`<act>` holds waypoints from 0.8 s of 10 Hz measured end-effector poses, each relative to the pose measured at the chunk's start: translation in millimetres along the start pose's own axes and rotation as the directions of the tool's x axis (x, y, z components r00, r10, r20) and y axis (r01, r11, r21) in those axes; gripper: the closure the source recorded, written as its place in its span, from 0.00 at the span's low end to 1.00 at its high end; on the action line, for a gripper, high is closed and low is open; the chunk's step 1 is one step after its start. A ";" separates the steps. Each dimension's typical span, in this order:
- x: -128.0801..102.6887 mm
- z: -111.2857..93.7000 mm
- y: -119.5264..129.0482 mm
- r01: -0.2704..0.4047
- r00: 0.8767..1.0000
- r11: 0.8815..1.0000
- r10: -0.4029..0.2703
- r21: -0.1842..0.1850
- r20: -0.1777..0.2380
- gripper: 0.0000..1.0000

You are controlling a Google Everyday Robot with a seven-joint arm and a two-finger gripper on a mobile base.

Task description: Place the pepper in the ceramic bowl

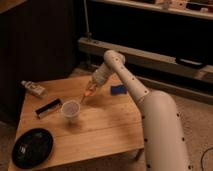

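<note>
The pepper [86, 95] is a slim orange-red piece hanging tilted from the tip of my gripper [90, 90], just above the wooden table [105, 130], right of the cup. The gripper is shut on the pepper's upper end. The ceramic bowl [32, 148] is wide, shallow and glossy black. It sits at the table's front left corner, well left of and nearer than the gripper.
A translucent whitish cup [70, 111] stands just down-left of the pepper. A black bar-shaped object [48, 108] lies left of the cup, and a small bottle [34, 89] lies at the far left. A blue block [117, 89] lies behind my arm.
</note>
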 end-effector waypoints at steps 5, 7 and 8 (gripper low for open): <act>-128.1 -46.9 -45.9 0.293 0.955 0.956 -0.294 0.031 0.039 0.87; -190.6 -39.2 -50.7 0.426 0.901 0.905 -0.426 0.017 0.088 0.87; -216.8 -29.5 -48.7 0.485 0.868 0.874 -0.482 0.004 0.120 0.87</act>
